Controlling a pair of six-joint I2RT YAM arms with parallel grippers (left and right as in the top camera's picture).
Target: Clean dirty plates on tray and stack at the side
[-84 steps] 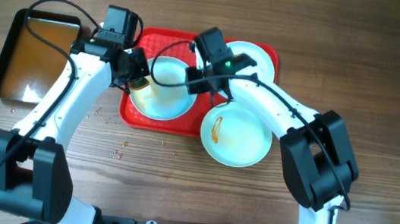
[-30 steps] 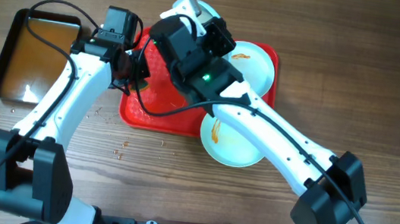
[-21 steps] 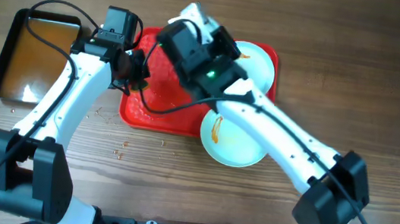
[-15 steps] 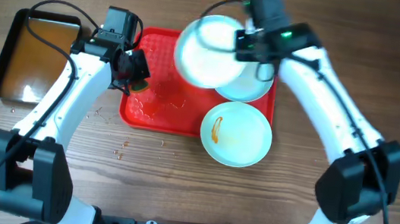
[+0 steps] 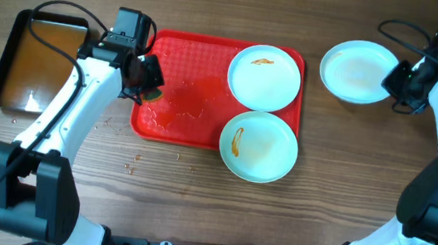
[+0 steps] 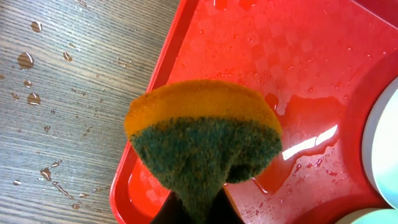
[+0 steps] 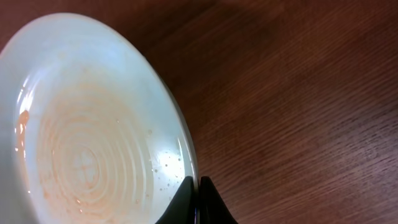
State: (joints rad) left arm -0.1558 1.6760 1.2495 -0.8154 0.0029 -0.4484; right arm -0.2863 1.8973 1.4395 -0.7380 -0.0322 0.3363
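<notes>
The red tray (image 5: 188, 64) lies mid-table, wet, with a sauce-smeared plate (image 5: 264, 78) at its right end. A second smeared plate (image 5: 259, 147) lies half over the tray's front right corner. My right gripper (image 5: 393, 79) is shut on the rim of the third plate (image 5: 355, 70), right of the tray over the table; in the right wrist view this plate (image 7: 87, 143) shows faint orange rings. My left gripper (image 5: 147, 80) is shut on a yellow and green sponge (image 6: 202, 140) over the tray's left rim (image 6: 152, 106).
A black tray of brownish water (image 5: 38, 58) lies at the far left. Water drops and crumbs dot the wood left of and in front of the red tray. Bare wood surrounds the held plate on the right.
My right arm lifted the plate off the tray's left half and carried it right, past the tray's end. The left arm and sponge have stayed put.
</notes>
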